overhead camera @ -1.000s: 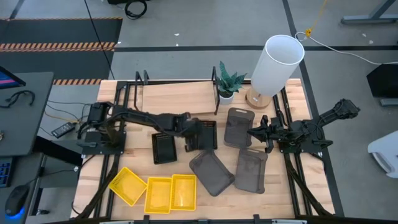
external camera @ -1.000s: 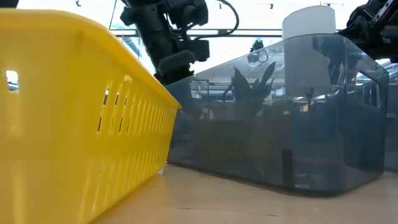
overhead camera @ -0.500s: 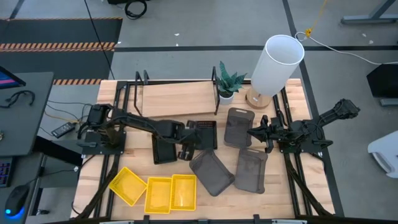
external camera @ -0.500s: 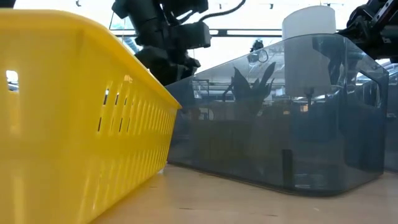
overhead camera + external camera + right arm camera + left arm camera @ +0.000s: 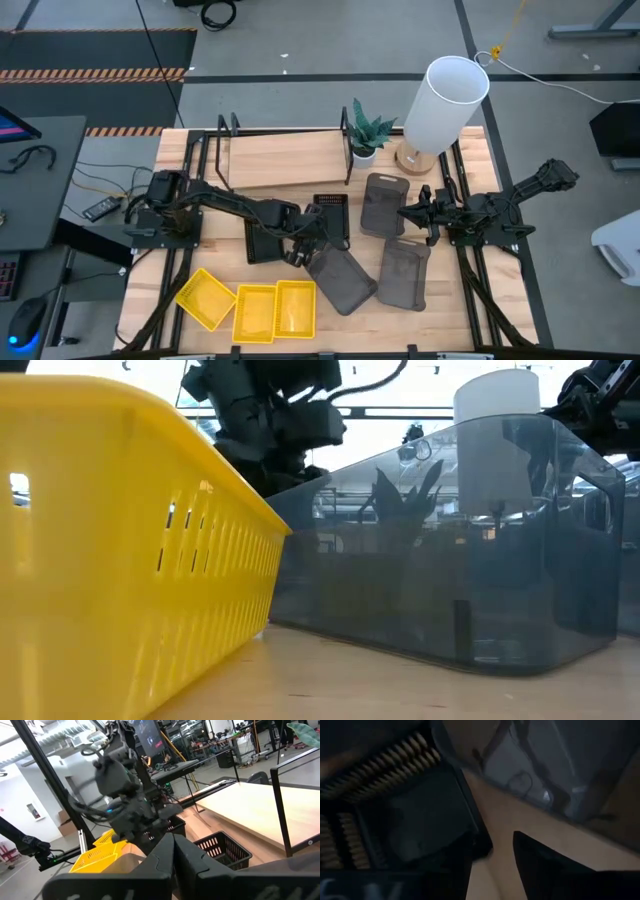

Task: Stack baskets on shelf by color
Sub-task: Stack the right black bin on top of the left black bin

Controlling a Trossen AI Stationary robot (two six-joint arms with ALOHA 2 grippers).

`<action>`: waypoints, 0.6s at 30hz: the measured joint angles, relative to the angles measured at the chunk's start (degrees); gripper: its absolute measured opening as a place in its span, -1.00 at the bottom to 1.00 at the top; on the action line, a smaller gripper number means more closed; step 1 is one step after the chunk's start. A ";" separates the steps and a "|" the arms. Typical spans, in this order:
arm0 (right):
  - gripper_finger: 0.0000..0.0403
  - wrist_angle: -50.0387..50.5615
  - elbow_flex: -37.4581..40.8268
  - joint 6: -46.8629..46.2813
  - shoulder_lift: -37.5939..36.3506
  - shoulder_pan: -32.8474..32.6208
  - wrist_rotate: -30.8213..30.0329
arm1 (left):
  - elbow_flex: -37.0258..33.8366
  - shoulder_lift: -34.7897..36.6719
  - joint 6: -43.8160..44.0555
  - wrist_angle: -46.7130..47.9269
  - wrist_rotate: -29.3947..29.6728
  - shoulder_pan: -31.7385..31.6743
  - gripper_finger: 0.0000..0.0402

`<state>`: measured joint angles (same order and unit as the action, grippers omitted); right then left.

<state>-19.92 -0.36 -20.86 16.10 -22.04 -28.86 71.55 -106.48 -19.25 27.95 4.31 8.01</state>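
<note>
Two black mesh baskets (image 5: pixel 265 240) (image 5: pixel 333 213) lie mid-table. Three grey baskets (image 5: pixel 383 204) (image 5: pixel 340 277) (image 5: pixel 403 272) lie to their right. Three yellow baskets (image 5: pixel 205 298) (image 5: pixel 255 312) (image 5: pixel 295 305) line the near edge. The wooden shelf (image 5: pixel 285 160) stands at the far side with nothing on it. My left gripper (image 5: pixel 298 254) (image 5: pixel 492 839) is open and points steeply down at bare wood between a black basket (image 5: pixel 405 825) and a grey one (image 5: pixel 545 765). My right gripper (image 5: pixel 173 852) is shut and held level above the table at the right (image 5: pixel 405 212). My left gripper has one finger (image 5: pixel 457 862) right beside the black basket's corner (image 5: pixel 477 842), with bare table showing between the two fingers. I cannot tell whether that finger touches the basket.
A tall white lamp (image 5: pixel 445 100) and a small potted plant (image 5: pixel 367 130) stand at the far right of the shelf. In the low view a yellow basket (image 5: pixel 120 540) and a grey basket (image 5: pixel 450 550) fill the foreground.
My left gripper has moved from over the farther black basket toward the table's near edge and a little down. It has rolled about its own pointing line on the way. It now stands between that black basket and a grey one. The baskets lie as before.
</note>
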 joint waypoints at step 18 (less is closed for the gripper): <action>-0.92 -1.44 -0.02 0.00 1.04 0.00 0.00 | 0.04 -1.46 2.65 1.78 3.43 0.00 -0.73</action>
<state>-21.37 -0.38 -20.86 17.15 -22.04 -28.86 71.59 -107.94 -16.61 29.72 7.74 8.01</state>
